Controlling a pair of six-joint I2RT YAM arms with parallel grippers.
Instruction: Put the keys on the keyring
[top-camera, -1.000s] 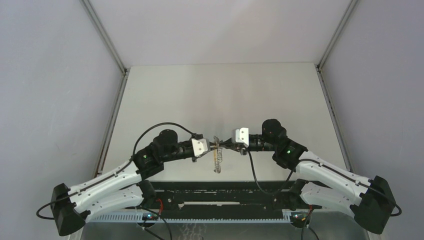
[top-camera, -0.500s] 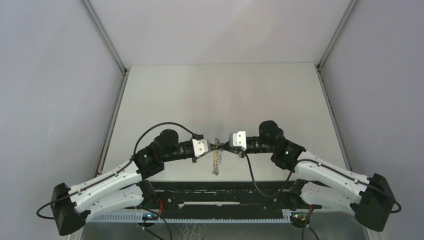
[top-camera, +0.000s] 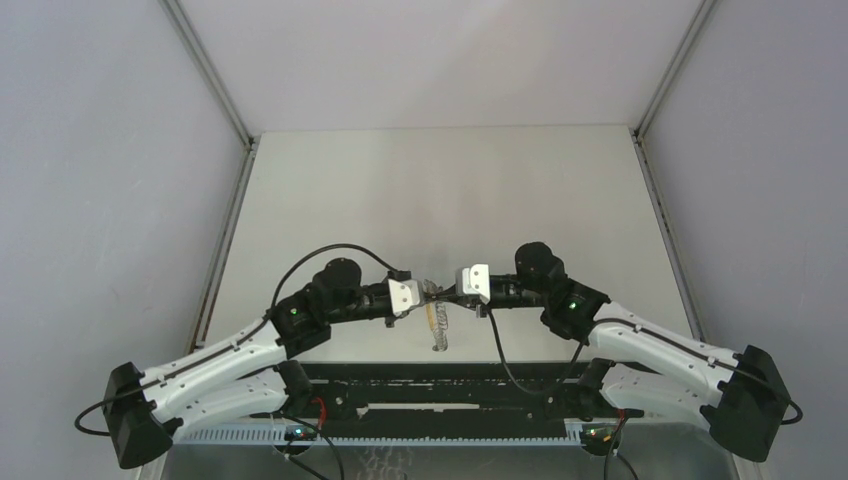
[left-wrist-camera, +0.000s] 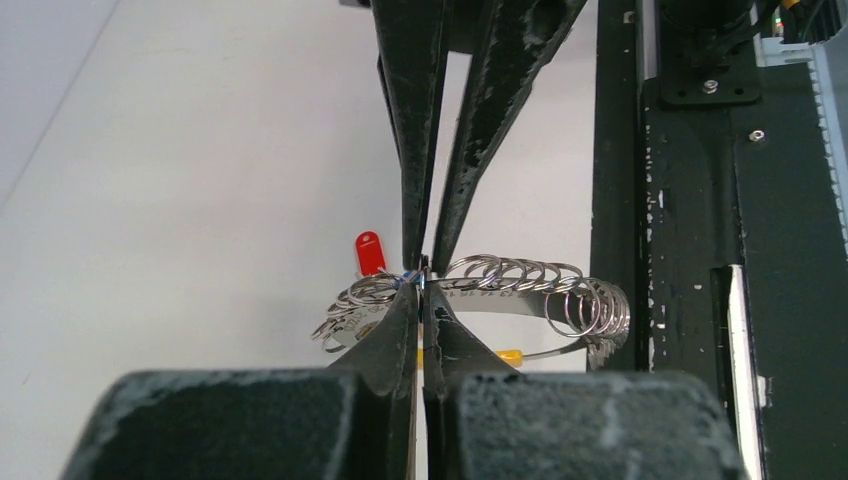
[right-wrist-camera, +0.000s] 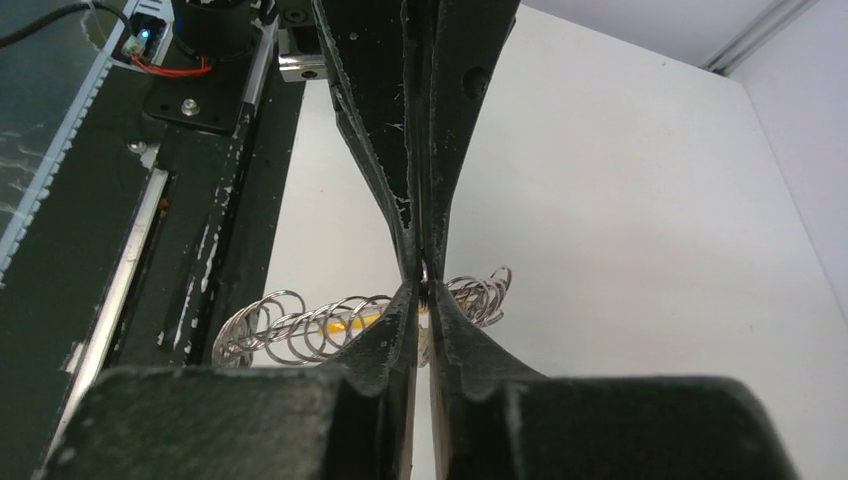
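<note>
Open white tabletop stretches beyond; on the near side, the black metal base frame hems the hanging silver coil of keyrings.

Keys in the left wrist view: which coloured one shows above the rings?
The red key, poking up at the left; the yellow key peeks out below the rings.

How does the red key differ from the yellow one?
The red key sticks up clear of the rings near one end of the bundle; the yellow key lies tucked under the metal band further along. Red shows its whole head, yellow only a sliver. Both sit in the same ring bundle.
</note>
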